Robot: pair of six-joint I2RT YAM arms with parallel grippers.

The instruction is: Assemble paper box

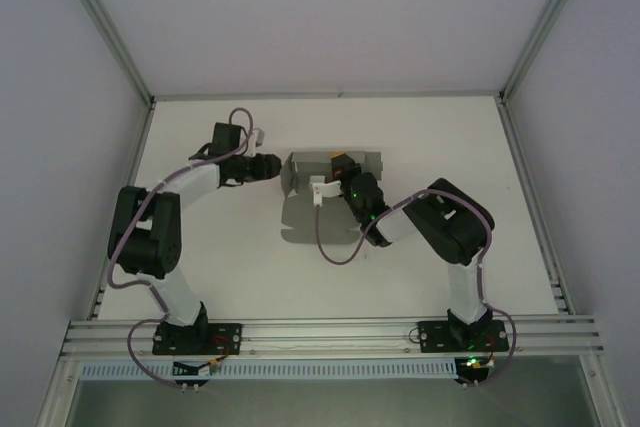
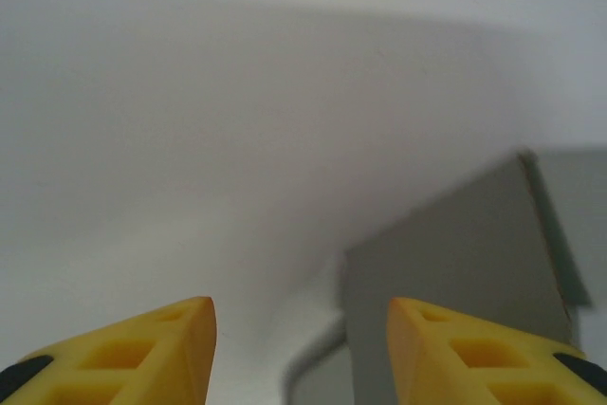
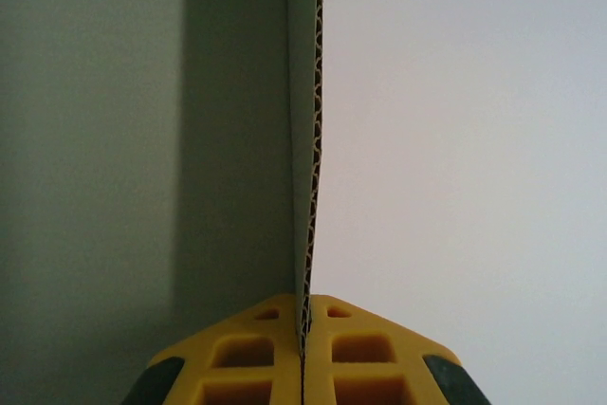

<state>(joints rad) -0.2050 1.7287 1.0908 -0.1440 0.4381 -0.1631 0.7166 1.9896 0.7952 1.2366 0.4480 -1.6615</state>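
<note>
The paper box [image 1: 304, 215] lies mid-table as grey card, its far walls folded up and a flat panel towards me. My right gripper [image 1: 343, 171] reaches in from the right and is shut on an upright wall. In the right wrist view the yellow fingers [image 3: 275, 348] pinch the corrugated edge of that wall [image 3: 309, 187]. My left gripper [image 1: 273, 166] sits just left of the box's left wall. Its yellow fingertips [image 2: 180, 348] stand apart, with the gripper's middle [image 2: 302, 315] over bare table. The grey wall [image 2: 455, 272] rises just ahead, towards the right finger.
The white table [image 1: 220, 257] is fenced by aluminium rails [image 1: 330, 97] and pale side walls. A purple cable [image 1: 330, 247] from the right arm loops over the box's flat panel. Both arm bases are bolted at the near edge.
</note>
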